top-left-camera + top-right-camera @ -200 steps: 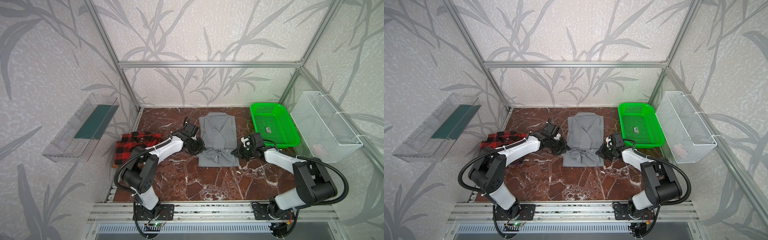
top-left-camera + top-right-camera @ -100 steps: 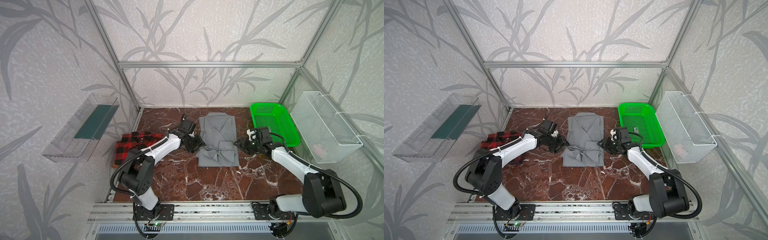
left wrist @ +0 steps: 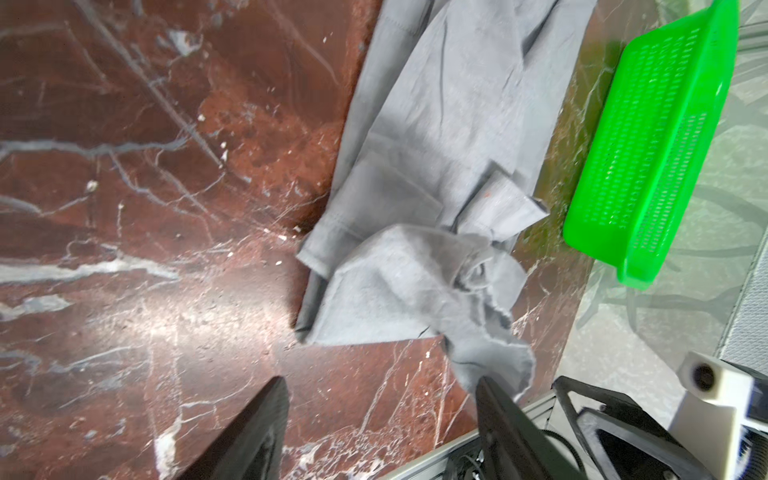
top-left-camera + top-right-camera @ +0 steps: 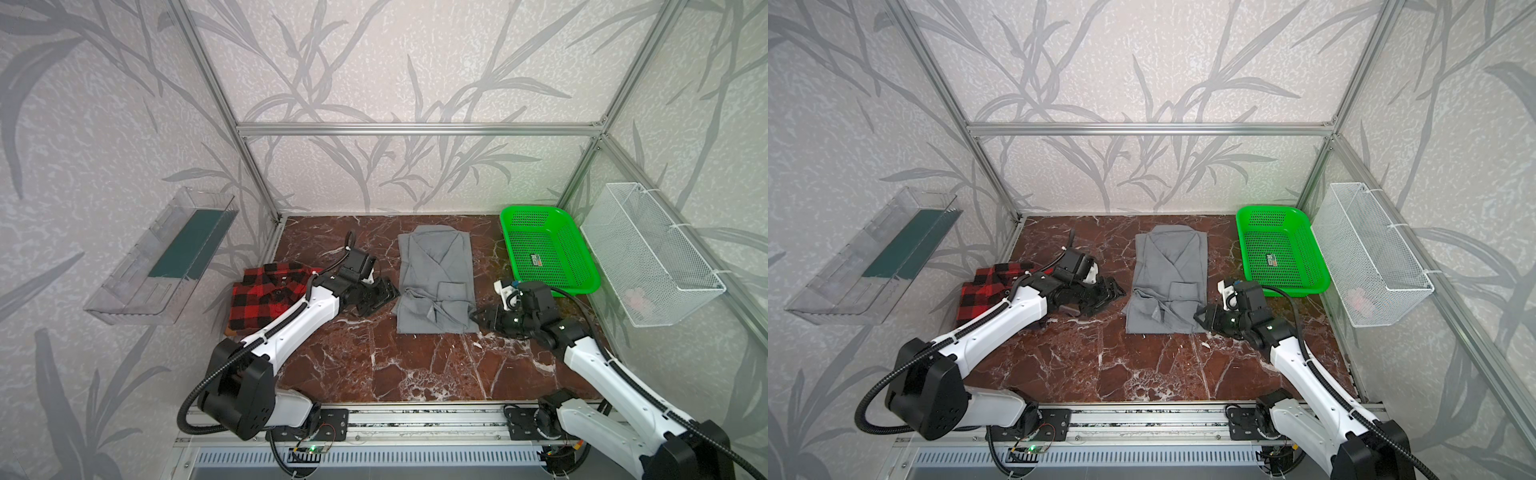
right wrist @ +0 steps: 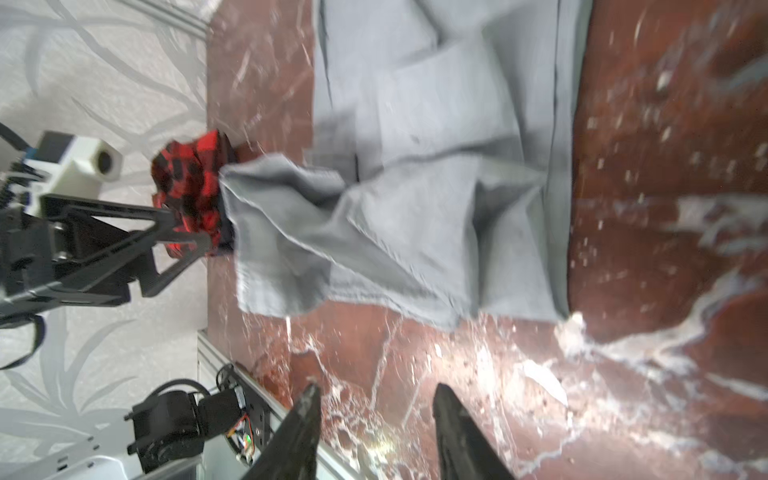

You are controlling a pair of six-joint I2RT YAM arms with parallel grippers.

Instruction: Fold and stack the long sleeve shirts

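Grey shirt (image 4: pixel 436 282) centred, green basket (image 4: pixel 536 216) near, plaid shirt (image 4: pixel 266 295) behind left arm (image 4: pixel 299 320).

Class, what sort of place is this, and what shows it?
Probably a robotics test cell: an aluminium frame encloses the tabletop, the left arm and right arm sit on a front rail, and a grey shirt and plaid shirt lie out.

Left gripper (image 3: pixel 381 382) and right gripper (image 5: pixel 376 387) hang low, jaws apparently parted.
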